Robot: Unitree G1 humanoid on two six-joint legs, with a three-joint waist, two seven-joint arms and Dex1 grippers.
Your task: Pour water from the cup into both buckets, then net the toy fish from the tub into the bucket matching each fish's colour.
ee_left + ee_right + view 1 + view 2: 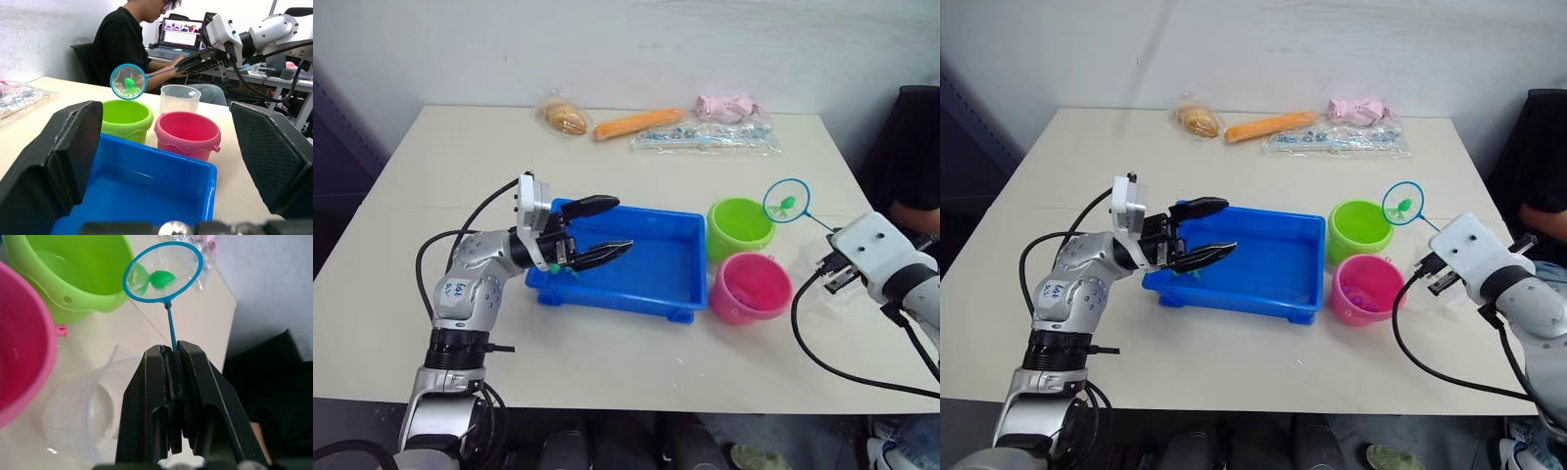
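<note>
Right gripper (171,352), jaws clamped on the net (787,201) handle, holds a green fish (157,279) just beside the green bucket (739,226); left gripper (602,230) jaws gape empty over the tub (651,292).

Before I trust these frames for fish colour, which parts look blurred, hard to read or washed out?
Right wrist view: the green fish in the net is crisp, and so is the right gripper holding the handle, but the clear cup nearly melts into the table. Left wrist view: the left gripper's fingers are sharp, the buckets too. Left eye view: the far wall is bright, the table evenly lit.
</note>
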